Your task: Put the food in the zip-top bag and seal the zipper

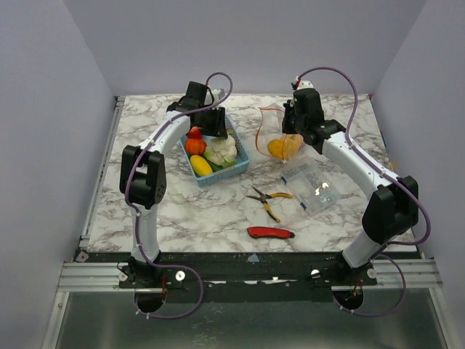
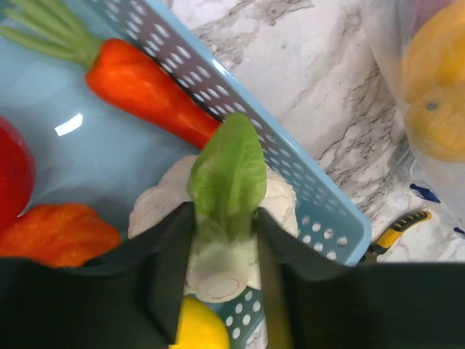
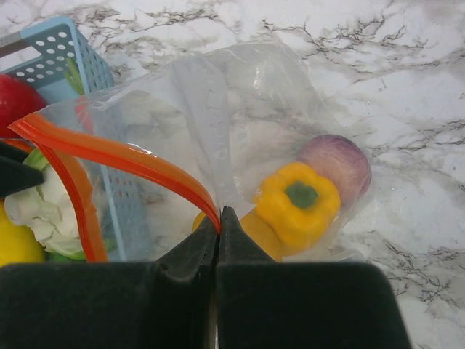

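Left gripper (image 2: 224,215) is opening over the cauliflower (image 2: 218,270) in the blue basket (image 2: 292,174). The fingers (image 2: 171,265) are apart above its white stalk. It's lumpy white with one green leaf and lies lengthwise near-to-far, cut stalk end at the near side and leaf tip pointing far, toward the carrot (image 2: 145,80).

Right gripper (image 3: 218,219) is pinched shut on the zip-top bag (image 3: 254,94) right at its zipper (image 3: 109,150). The bag sits just right of the basket, mouth gaping left toward it. A yellow pepper (image 3: 298,200) and a purple onion (image 3: 341,163) are inside.
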Tool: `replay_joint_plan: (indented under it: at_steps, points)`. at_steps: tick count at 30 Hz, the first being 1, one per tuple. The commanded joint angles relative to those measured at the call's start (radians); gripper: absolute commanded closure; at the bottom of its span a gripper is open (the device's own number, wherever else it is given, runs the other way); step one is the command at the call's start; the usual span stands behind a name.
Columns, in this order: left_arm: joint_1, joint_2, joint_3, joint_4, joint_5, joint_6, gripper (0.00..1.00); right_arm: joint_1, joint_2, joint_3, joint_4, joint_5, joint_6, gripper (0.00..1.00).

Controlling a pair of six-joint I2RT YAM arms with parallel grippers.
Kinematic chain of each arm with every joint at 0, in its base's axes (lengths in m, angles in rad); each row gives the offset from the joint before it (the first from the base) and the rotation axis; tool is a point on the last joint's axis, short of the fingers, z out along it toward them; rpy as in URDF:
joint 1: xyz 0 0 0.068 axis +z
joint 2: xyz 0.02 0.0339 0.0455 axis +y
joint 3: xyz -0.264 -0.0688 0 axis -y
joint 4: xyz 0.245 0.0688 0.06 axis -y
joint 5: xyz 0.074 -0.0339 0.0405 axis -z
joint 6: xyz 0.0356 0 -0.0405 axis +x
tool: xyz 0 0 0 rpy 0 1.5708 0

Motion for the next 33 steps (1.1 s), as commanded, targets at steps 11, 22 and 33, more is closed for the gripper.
replay_joint_plan:
  at_steps: [11, 22, 33]
  points:
    - [-0.214, -0.075, 0.063, -0.188, -0.736, -0.235, 0.17, 0.007, -0.007, 0.016, 0.003, -0.033, 0.007, 0.99]
    - [-0.301, -0.084, -0.045, -0.191, -0.923, -0.313, 0.16, 0.007, -0.021, 0.009, 0.010, -0.049, 0.012, 0.99]
    - [-0.339, -0.078, -0.070, -0.172, -0.903, -0.270, 0.06, 0.012, -0.028, 0.007, 0.011, -0.055, 0.015, 0.99]
